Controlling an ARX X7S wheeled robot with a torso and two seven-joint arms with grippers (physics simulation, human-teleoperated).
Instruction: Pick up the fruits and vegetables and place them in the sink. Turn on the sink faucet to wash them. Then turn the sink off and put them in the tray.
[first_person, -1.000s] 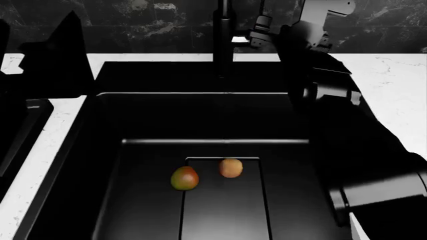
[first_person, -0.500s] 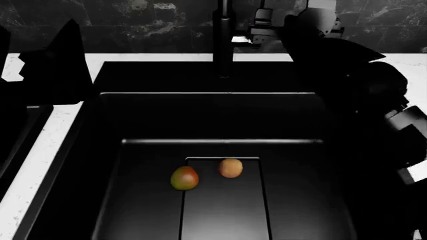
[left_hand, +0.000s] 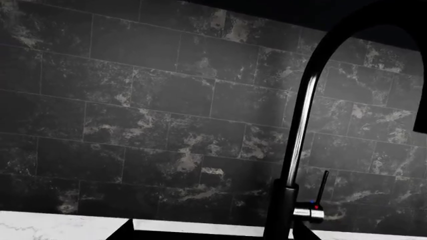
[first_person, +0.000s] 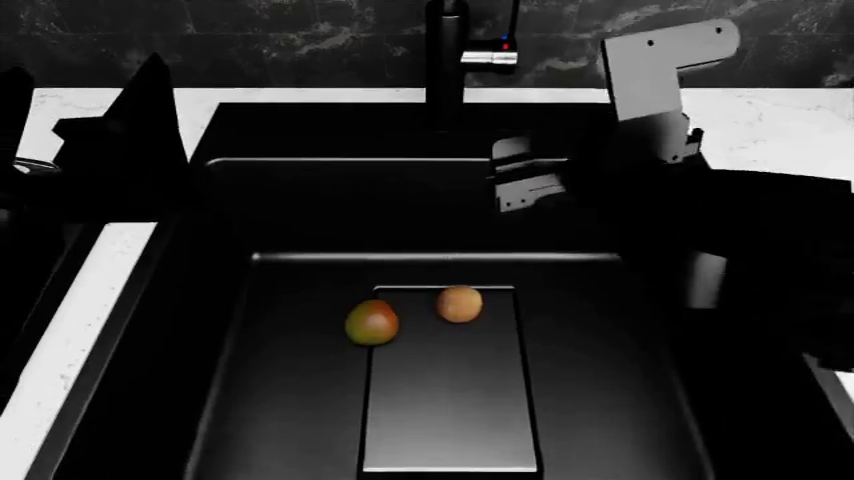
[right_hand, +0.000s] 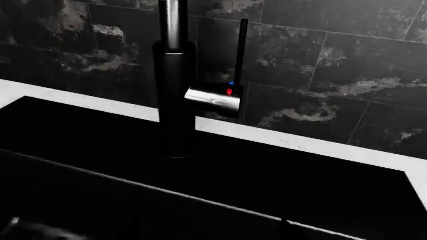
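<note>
Mango (first_person: 372, 323) and tan-brown fruit (first_person: 459, 304) both lie on the flat bottom of the sink (first_person: 227, 330), near each other but apart, roughly under the spout line. That suits the wash step: they sit where the water would fall.

Faucet (first_person: 446, 50) stands at the back rim, centre. Lever (right_hand: 240, 50) points straight up beside the column in the right wrist view, above the silver block (right_hand: 213, 98) w/ red and blue dots. No water stream visible, so judged off.

R gripper (first_person: 530, 187) hangs over the back half of the basin, short of the faucet and lower than the lever. Its camera looks squarely at lever and block, but the gripper is moving away from the handle. Nothing between its fingers; how wide they stand, can't tell, too dark.

L arm (first_person: 127, 120) is a dark shape parked at the basin's left edge, clear of the work. L gripper itself not made out; state unknown. Its camera shows the faucet's arc against the tiled wall (left_hand: 133, 100).

Tray not identifiable w/ certainty in these views.
</note>
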